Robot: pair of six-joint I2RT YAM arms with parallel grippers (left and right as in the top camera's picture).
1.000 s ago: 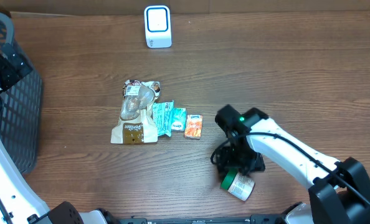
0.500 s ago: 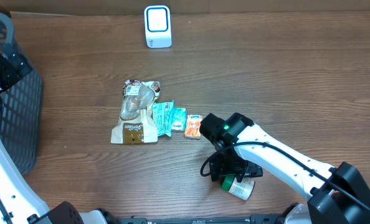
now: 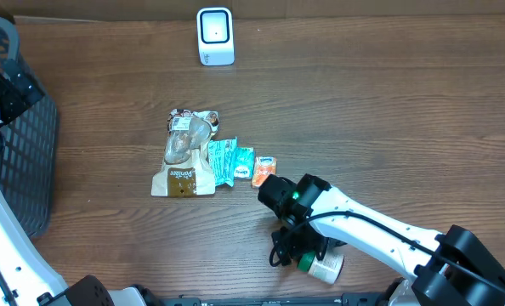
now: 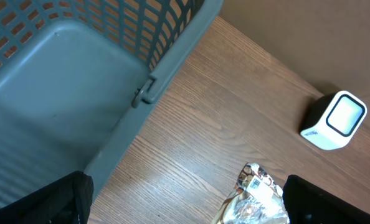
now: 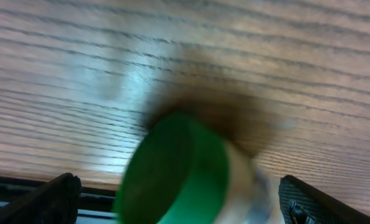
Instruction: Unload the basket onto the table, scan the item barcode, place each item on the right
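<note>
Right gripper hangs over the green-capped jar, lying on its side near the worktop's front edge, jaws spread wide, nothing grasped. Left gripper gapes open too, by the basket at the left edge. The scanner sits at the back edge.

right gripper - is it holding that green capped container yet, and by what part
No, nothing is held. The right gripper stands open around the green-capped container, which lies on its side on the table. The left gripper is open and empty too.
</note>
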